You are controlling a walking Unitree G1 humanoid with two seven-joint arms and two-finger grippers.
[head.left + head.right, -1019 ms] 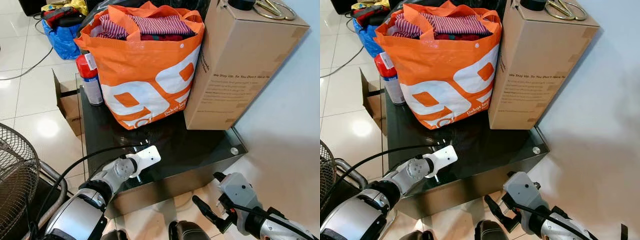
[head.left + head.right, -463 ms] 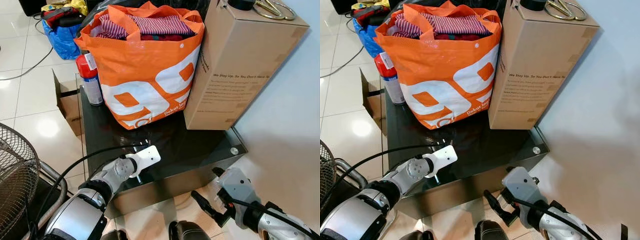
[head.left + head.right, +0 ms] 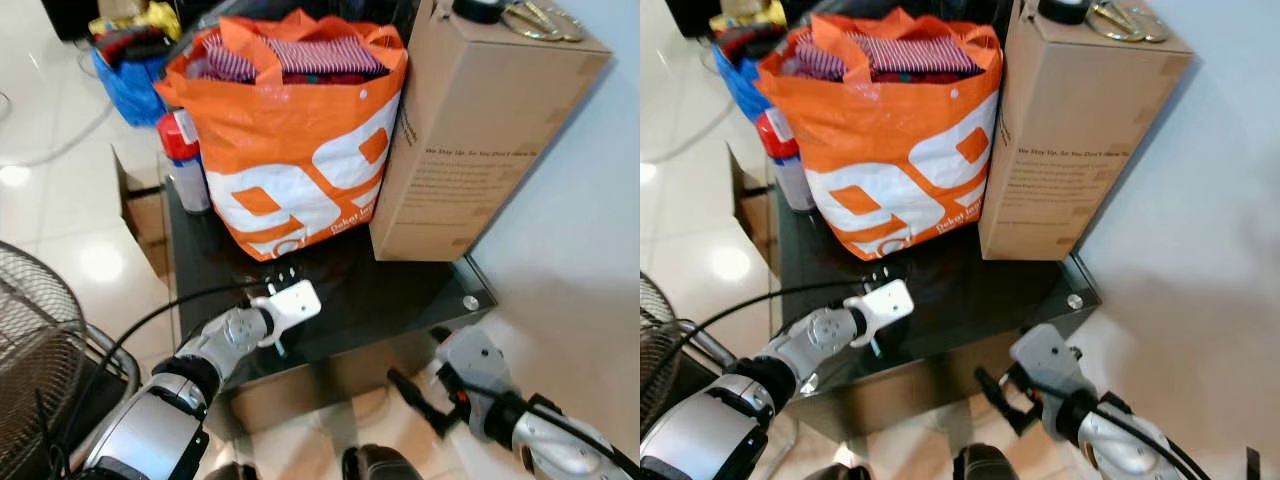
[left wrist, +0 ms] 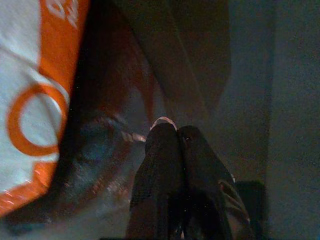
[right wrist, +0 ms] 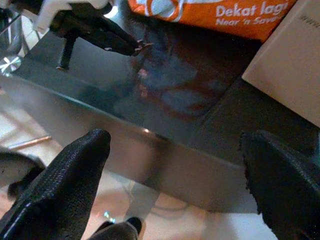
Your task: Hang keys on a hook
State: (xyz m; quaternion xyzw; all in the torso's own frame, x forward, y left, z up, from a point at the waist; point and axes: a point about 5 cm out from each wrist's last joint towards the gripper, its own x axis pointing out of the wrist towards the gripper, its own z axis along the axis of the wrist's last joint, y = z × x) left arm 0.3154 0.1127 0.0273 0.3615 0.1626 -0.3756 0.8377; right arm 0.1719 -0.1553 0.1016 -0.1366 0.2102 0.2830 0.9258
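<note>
My left gripper (image 3: 284,272) reaches low over the black glass table (image 3: 400,290), just in front of the orange bag (image 3: 290,150). In the left wrist view its fingers (image 4: 162,150) are pressed shut, with a small pale key ring (image 4: 163,121) poking out at their tips. The right wrist view shows the same fingers from the side with a bit of metal (image 5: 143,46) at the tip. My right gripper (image 3: 425,365) hangs in front of the table, higher than its top, open wide, with nothing between its fingers (image 5: 65,175).
A tall cardboard box (image 3: 470,140) stands on the table's right, against a white wall (image 3: 580,250), with a golden ringed item (image 3: 540,18) on top. A red and white spray can (image 3: 185,160) stands left of the bag. A fan grille (image 3: 35,340) and an open carton (image 3: 140,210) sit on the floor at left.
The whole picture has shifted a little and blurred, so the camera moved. Both arms keep nearly the same places; the left gripper stays shut at the table.
</note>
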